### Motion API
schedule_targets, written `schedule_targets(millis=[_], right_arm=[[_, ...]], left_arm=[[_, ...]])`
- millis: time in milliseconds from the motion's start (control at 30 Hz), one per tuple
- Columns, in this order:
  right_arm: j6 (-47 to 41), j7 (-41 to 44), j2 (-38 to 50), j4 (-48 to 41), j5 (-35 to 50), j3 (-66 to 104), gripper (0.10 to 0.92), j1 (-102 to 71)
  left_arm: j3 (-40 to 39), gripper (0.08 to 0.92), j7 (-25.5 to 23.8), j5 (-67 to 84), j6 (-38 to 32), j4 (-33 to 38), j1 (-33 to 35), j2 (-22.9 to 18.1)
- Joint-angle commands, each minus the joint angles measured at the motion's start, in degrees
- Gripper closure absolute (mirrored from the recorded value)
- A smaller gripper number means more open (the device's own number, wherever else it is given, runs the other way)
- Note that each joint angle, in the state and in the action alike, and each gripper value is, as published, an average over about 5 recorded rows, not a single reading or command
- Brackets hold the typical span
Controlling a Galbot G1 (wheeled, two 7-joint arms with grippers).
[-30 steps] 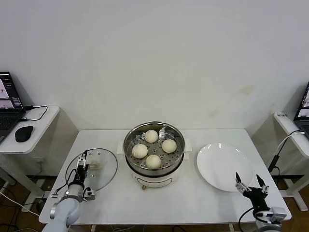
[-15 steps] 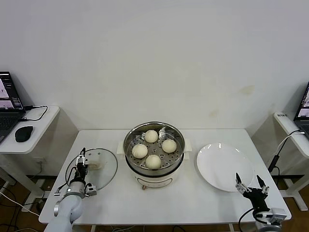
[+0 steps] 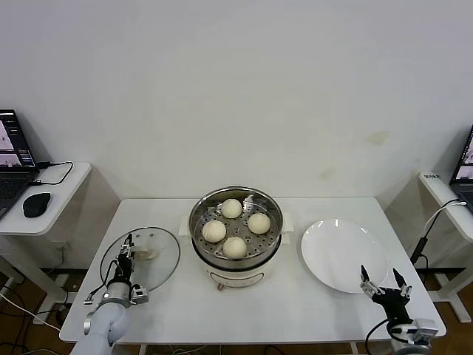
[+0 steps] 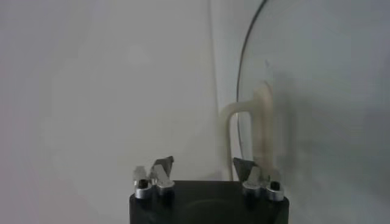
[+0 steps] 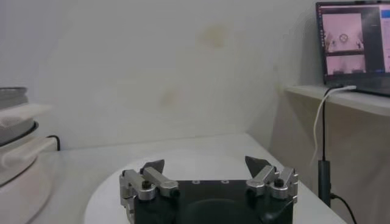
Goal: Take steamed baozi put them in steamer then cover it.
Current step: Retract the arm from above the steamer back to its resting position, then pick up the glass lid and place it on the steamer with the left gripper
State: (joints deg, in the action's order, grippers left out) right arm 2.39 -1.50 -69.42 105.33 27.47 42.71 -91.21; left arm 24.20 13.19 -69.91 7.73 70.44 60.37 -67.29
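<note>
The steamer stands uncovered at the table's centre with several cream-white baozi on its perforated tray. Left of it the cover, a clear glass lid, lies flat on the table, its cream handle up. My left gripper hovers low over the lid, just left of that handle. In the left wrist view the handle stands just ahead of one fingertip, and the left gripper has its jaws apart with the handle's bar between them. My right gripper waits open near the plate's front edge, the right gripper empty.
A flat white plate lies right of the steamer. A side table at far left carries a laptop and mouse. Another side table with cables stands at far right. The steamer's edge shows in the right wrist view.
My left arm has shifted slightly beside the lid's handle, its elbow sinking lower. The right arm, lid and baozi have not moved.
</note>
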Motion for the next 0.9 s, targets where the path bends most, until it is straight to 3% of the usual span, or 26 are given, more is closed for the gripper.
schedule_targets(millis=[33,267,433,900], right_arm=[[0.0,0.1,0.0,0.2,-0.1,0.3,0.203,-0.1],[-0.2,0.1,-0.4,0.4,-0.5,0.2,0.202,0.1],[-0.7,0.0,-0.6,1.0,-0.1,0.5,0.203,0.7],[-2.9,-0.6,-0.6,3.5,2.5,0.7,0.202,1.6]], left_arm=[[0.2,0.548,0.4,0.6,-0.4,-0.3,0.1,0.1],[0.7,0.747,0.3,0.8,-0.5,1.6,1.4,0.7],[2.0,0.855,-2.6,0.6,0.7,10.2,4.8,1.9],[5.2,0.861,-15.0,1.8,12.9,37.7,12.0,3.6]])
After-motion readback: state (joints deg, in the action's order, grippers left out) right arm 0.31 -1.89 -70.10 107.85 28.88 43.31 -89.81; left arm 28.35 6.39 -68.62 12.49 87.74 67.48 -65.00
